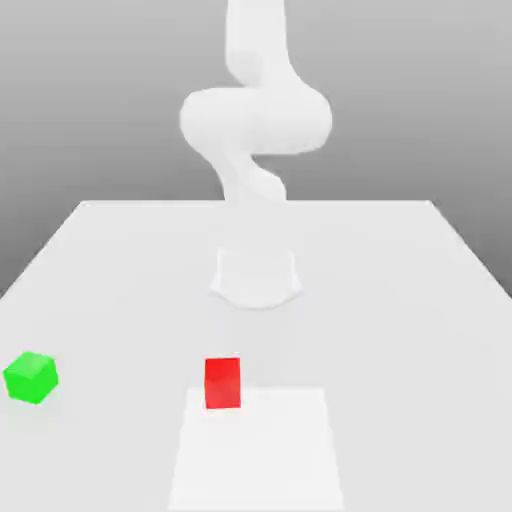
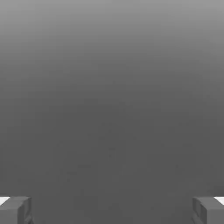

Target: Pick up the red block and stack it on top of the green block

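Apart: red block [image 1: 222, 383], green block [image 1: 31, 377]; jaws [image 2: 112, 210] spread, empty.

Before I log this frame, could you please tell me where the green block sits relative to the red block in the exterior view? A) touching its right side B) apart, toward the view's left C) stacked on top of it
B: the green block rests on the table well to the exterior view's left of the red block, with bare surface between them.

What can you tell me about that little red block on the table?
The red block is a small, plain, bright red cube with a smooth matte look. It sits flat and upright on the white table, partly on a slightly brighter square patch near the front edge. Nothing touches it but the table. The green block lies well apart, toward the exterior view's left.
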